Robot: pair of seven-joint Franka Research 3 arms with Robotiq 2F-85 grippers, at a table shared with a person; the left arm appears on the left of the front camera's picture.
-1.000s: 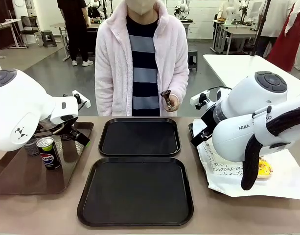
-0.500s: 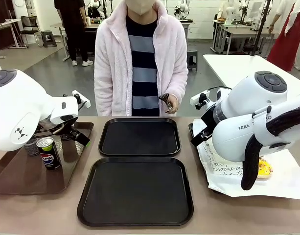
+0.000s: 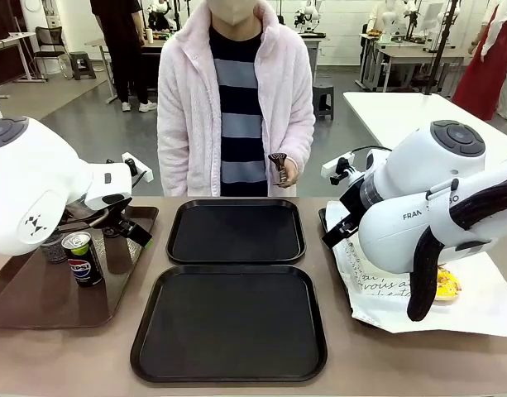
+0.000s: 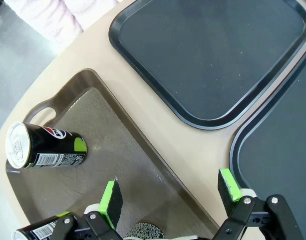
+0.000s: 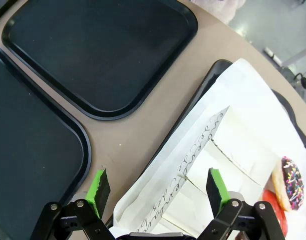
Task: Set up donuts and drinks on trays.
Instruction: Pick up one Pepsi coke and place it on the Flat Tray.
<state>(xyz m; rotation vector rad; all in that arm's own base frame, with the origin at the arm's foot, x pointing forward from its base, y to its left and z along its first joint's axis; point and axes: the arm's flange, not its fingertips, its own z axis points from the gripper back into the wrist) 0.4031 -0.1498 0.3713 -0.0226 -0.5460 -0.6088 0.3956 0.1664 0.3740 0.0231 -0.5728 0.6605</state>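
Note:
Two black trays lie bare in the middle of the table, the far tray and the near tray. My left gripper hangs open over the brown tray, where a black can with a green band stands a little ahead of it. A Pepsi can and a grey can stand on that brown tray under my left arm. My right gripper is open above the white paper, with a chocolate sprinkled donut and a red donut off to one side. A yellow donut lies on the paper.
A person in a pink fleece stands at the far edge, one hand holding a small dark object. The brown tray takes up the table's left, the paper-lined tray its right. Bare tabletop runs between the trays.
The person has shifted slightly and turned the small dark object in the hand. Neither arm has moved and both grippers stay open.

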